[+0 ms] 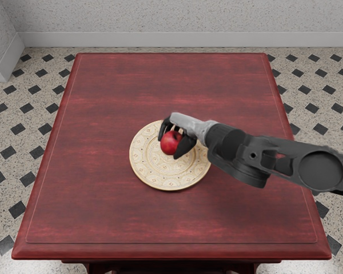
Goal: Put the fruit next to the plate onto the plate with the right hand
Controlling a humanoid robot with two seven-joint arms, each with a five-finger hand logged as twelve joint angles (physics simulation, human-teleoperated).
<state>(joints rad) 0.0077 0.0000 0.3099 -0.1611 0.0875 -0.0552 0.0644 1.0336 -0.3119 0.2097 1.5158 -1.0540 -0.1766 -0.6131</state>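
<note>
One fruit point(169, 142), one plate point(160, 172)

Bright, even, diffuse lighting; sharp focus throughout; shadows on the table point(103, 188) are barely visible.

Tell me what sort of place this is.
Probably a simulated indoor room, home-like: a dark red wooden table stands on a speckled tile floor with black diamonds, a white baseboard runs along the pale wall, and the right robot hand holds a round red fruit over a round beige patterned plate.

Head view, slanting down, whole table point(103, 188) framed (floor point(11, 134) around)
</note>
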